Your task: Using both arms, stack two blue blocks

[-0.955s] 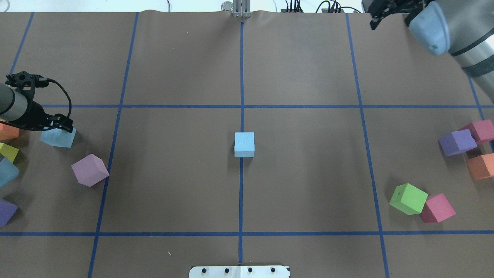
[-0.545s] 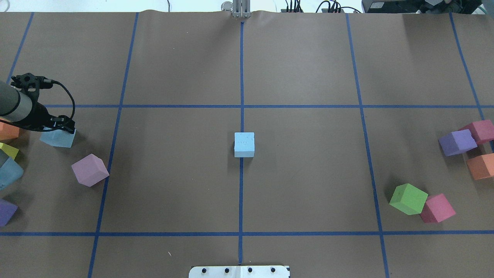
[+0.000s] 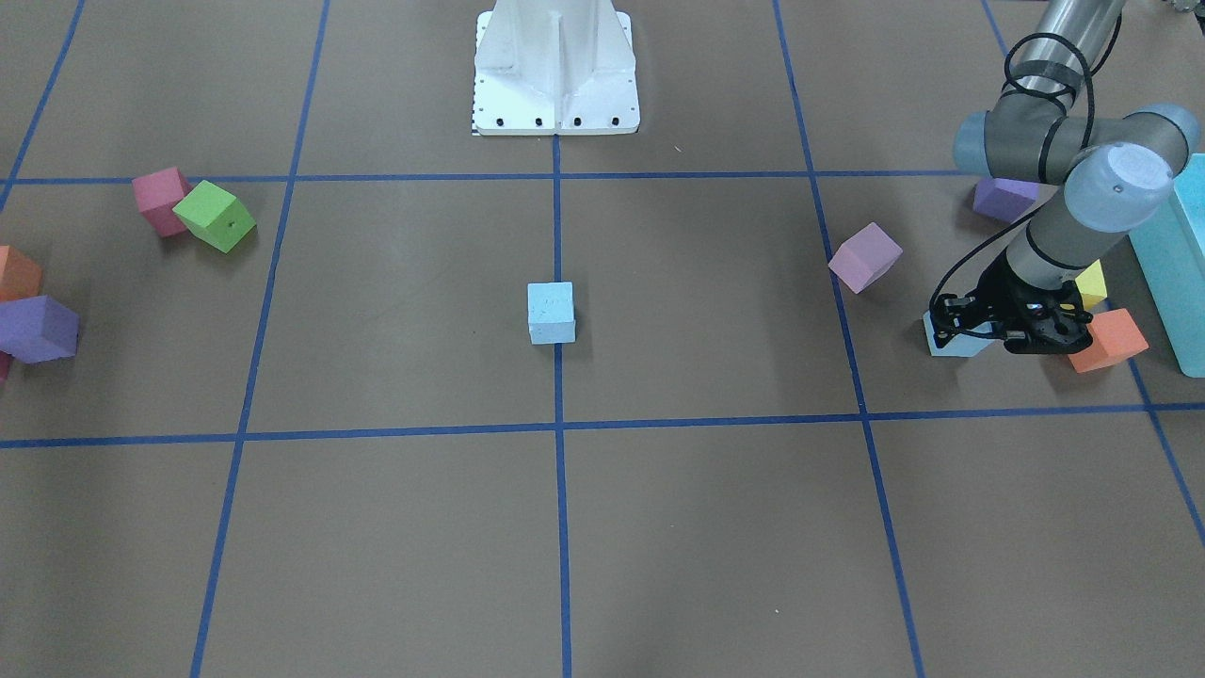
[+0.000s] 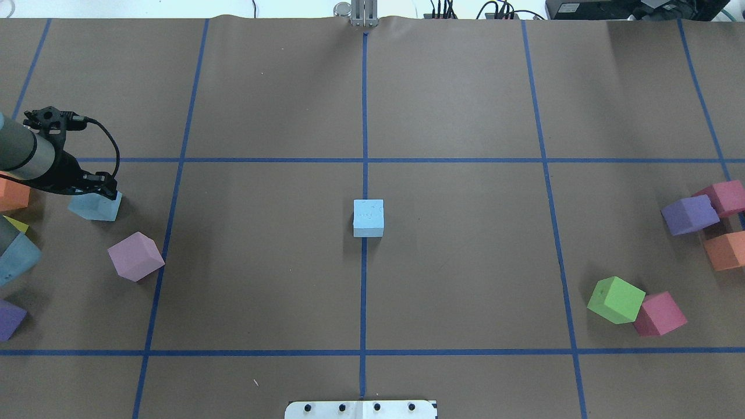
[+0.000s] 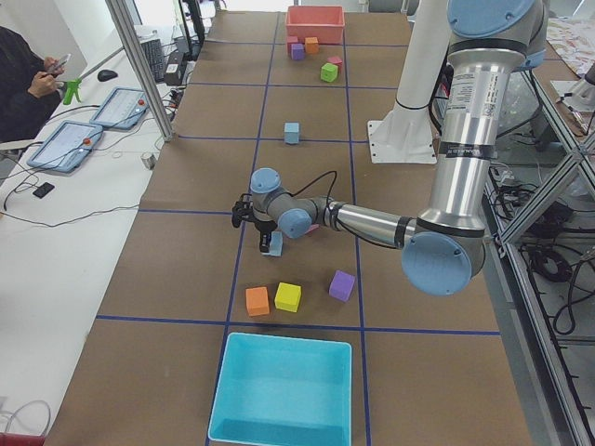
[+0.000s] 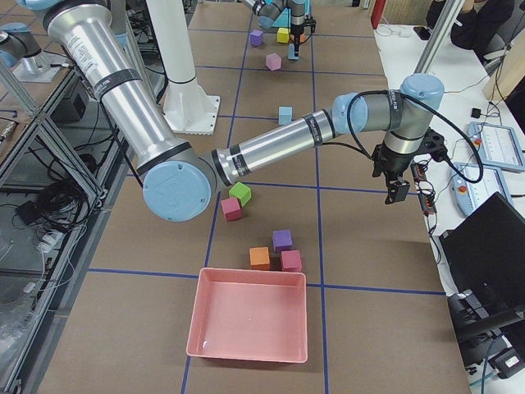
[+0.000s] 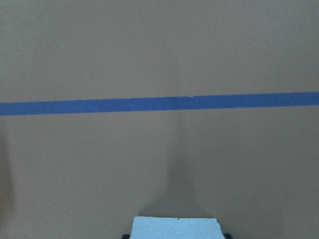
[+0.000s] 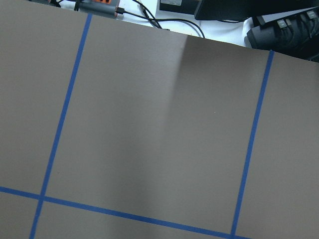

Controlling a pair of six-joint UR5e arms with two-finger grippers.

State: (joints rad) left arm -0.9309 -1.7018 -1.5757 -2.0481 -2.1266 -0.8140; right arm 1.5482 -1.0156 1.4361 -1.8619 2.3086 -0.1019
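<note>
One pale blue block (image 4: 368, 217) sits on the table's centre line; it also shows in the front view (image 3: 551, 313). My left gripper (image 4: 98, 191) is at the far left, closing on the second blue block (image 4: 96, 207), which still sits on the paper. The front view shows this gripper (image 3: 979, 325) over that block (image 3: 949, 343). The left wrist view shows the block's top (image 7: 174, 226) at the bottom edge. My right gripper (image 6: 399, 190) shows only in the exterior right view, near the far table edge; I cannot tell whether it is open or shut.
A lilac cube (image 4: 135, 256), an orange cube (image 4: 11, 195) and a yellow cube (image 3: 1092, 281) lie near the left gripper. A turquoise box (image 3: 1172, 273) stands beside them. Green (image 4: 616, 299), red (image 4: 659, 314), purple (image 4: 689, 214) and orange (image 4: 724, 250) cubes lie on the right.
The left gripper and its blue block have shifted slightly to the right. The right arm has left the top right corner of the overhead view.
</note>
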